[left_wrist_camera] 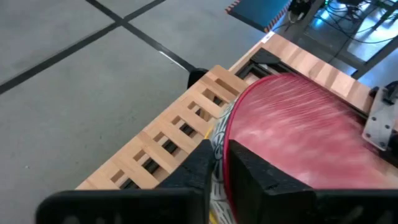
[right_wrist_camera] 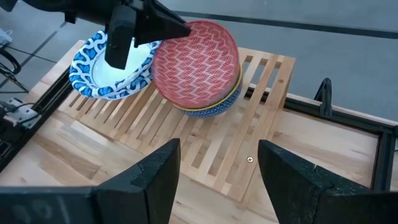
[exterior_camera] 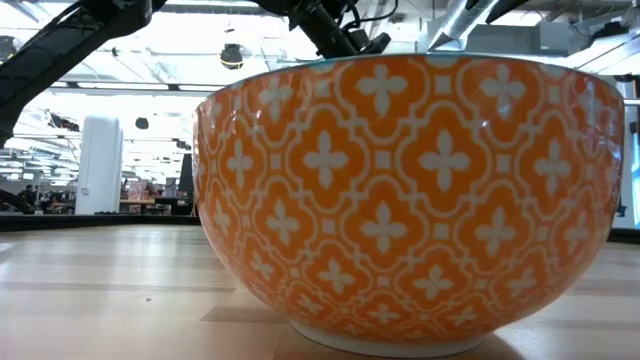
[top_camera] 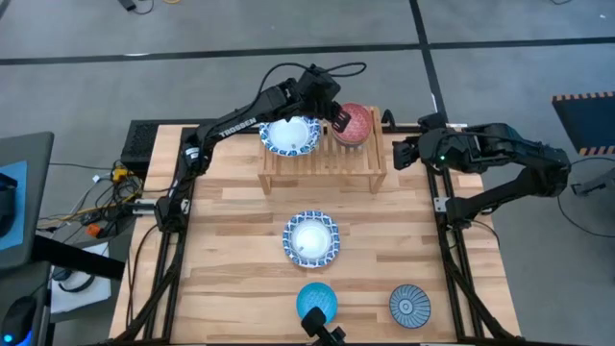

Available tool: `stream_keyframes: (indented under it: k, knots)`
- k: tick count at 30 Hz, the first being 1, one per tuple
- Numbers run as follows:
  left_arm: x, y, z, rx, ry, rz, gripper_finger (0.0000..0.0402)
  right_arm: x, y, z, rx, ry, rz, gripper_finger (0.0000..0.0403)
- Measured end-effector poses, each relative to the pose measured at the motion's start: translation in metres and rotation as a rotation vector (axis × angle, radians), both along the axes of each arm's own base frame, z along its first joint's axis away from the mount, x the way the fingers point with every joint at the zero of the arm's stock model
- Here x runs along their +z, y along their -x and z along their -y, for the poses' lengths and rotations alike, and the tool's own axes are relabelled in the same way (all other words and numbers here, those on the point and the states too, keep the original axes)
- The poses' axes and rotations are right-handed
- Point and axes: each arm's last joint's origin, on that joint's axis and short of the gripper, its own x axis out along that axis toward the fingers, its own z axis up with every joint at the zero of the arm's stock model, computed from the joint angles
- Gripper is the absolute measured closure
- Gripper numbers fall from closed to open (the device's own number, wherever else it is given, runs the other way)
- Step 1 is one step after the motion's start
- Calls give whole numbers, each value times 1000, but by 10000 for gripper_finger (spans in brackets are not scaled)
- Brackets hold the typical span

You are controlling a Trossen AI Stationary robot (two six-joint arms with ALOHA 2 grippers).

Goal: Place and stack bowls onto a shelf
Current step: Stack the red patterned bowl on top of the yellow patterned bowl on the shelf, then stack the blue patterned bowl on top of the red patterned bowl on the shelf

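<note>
The red bowl (right_wrist_camera: 196, 62) sits tilted on the shelf (right_wrist_camera: 205, 149), inside a bowl with a yellow rim (right_wrist_camera: 233, 92). My left gripper (top_camera: 338, 119) is shut on the red bowl at the shelf's far side. A white bowl with a blue rim (top_camera: 289, 135) stands beside it on the slats. My right gripper (right_wrist_camera: 217, 180) is open and hovers off the shelf's right end, touching nothing. On the table stand another white, blue-rimmed bowl (top_camera: 311, 238), a bright blue bowl (top_camera: 316, 301) and a dark-blue radial bowl (top_camera: 410, 306). My left gripper pinches the red bowl's rim (left_wrist_camera: 227, 140) on its far-left side, with one finger (left_wrist_camera: 267, 177) inside the bowl and one (left_wrist_camera: 198, 163) outside. The fingers slant down from the far side. The bowl is tilted, its held side raised and its lower side (right_wrist_camera: 205, 99) resting in the yellow-rimmed bowl.
The low view is filled by the orange-patterned outside of a bowl (exterior_camera: 410, 190) at the near edge. Black frame rails (top_camera: 452, 221) run along the table's sides. A bare stretch of wooden table (top_camera: 231, 240) lies between the shelf and the near bowls.
</note>
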Motion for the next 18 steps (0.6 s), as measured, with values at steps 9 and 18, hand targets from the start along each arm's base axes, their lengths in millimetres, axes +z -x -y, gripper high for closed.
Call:
stream_keyframes:
  k: [9, 18]
  knots:
    - [0, 1, 0, 14, 24, 3, 270, 0, 0, 0, 1, 0, 0, 163]
    - [0, 6, 3, 7, 62, -37, 215, -4, 3, -3, 42, -34, -54, 163]
